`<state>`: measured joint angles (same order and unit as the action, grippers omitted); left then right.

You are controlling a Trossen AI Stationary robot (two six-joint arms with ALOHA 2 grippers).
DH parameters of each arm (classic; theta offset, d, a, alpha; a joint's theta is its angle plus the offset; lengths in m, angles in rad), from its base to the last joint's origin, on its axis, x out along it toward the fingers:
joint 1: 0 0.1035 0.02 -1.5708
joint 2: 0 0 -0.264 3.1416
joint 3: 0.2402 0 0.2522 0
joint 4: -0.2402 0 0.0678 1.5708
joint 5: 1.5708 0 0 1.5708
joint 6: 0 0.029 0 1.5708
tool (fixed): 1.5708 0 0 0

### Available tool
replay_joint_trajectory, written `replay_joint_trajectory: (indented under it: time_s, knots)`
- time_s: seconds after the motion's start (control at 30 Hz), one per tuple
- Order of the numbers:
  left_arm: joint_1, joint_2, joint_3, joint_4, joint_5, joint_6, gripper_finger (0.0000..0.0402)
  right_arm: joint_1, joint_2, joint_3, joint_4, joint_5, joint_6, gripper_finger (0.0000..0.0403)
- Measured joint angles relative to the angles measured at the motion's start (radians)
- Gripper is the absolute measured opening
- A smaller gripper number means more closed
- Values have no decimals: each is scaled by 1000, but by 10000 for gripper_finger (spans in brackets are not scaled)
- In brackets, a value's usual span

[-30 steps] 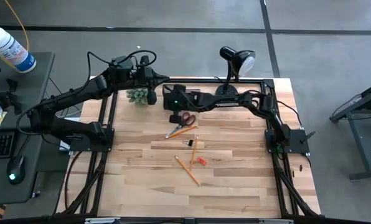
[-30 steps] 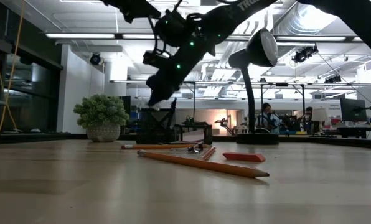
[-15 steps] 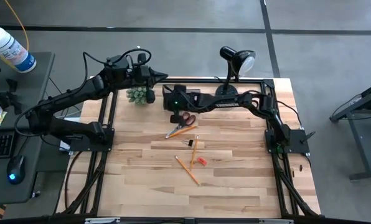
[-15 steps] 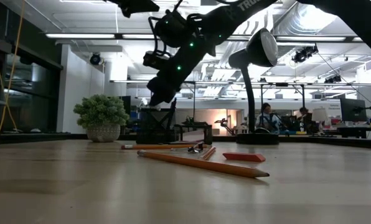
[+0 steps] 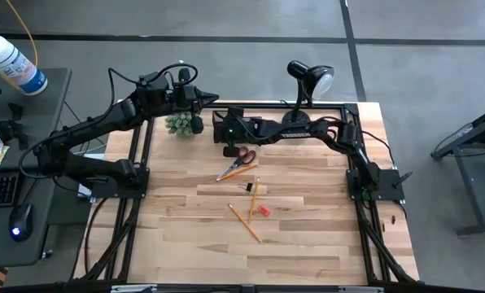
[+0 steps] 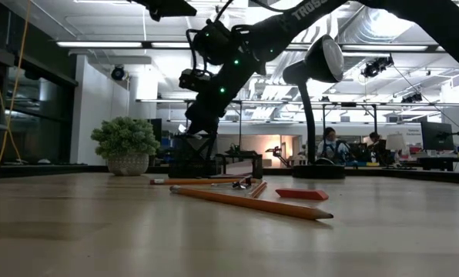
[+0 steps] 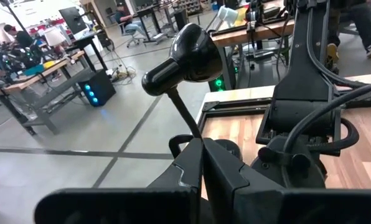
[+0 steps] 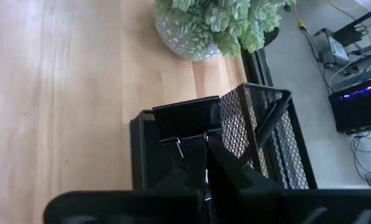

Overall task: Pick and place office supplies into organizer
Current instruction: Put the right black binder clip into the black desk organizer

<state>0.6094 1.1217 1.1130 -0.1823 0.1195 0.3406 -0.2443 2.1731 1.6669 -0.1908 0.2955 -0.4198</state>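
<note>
My right gripper (image 8: 205, 149) is shut on a black binder clip (image 8: 187, 118) just above the black mesh organizer (image 8: 260, 140), which stands at the table's far side beside the green plant (image 5: 180, 124). In the high view, the orange-handled scissors (image 5: 241, 158), three pencils (image 5: 244, 221) and a red eraser (image 5: 263, 211) lie flat on the wood nearer the middle. A small dark clip (image 5: 246, 187) lies with them. My left gripper (image 5: 208, 99) is shut on nothing, high above the far edge near the plant. My right gripper pinches the clip's wire handles (image 8: 192, 148) between its two fingertips. The fingers slant down from the table's right toward the organizer. The clip's black body (image 8: 187, 118) sticks out ahead of the fingertips over the organizer's low compartment (image 8: 148, 155). I cannot tell whether it touches it.
A black desk lamp (image 5: 308, 81) stands at the far edge, right of the organizer, with its head above my right arm. The plant pot stands close on the organizer's left. The near half of the table (image 5: 226, 260) is bare wood.
My right gripper has turned a little more downward over the organizer, still holding the clip. The things on the table have not moved.
</note>
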Motion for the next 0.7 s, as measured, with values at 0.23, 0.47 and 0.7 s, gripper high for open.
replay_joint_trajectory:
  time_s: [0.23, 0.47, 0.7]
  knots:
    - [0, 0, 0, 4, 0, 3, 3, 0, 33, 0, 10, -8, 49, 0]
    - [-1, 0, 0, 62, 11, -4, 3, 0, 41, 0, 24, 12, 54, 0]
    - [-1, 0, 0, 123, 42, -7, 3, 0, 41, 0, 30, 21, 54, 0]
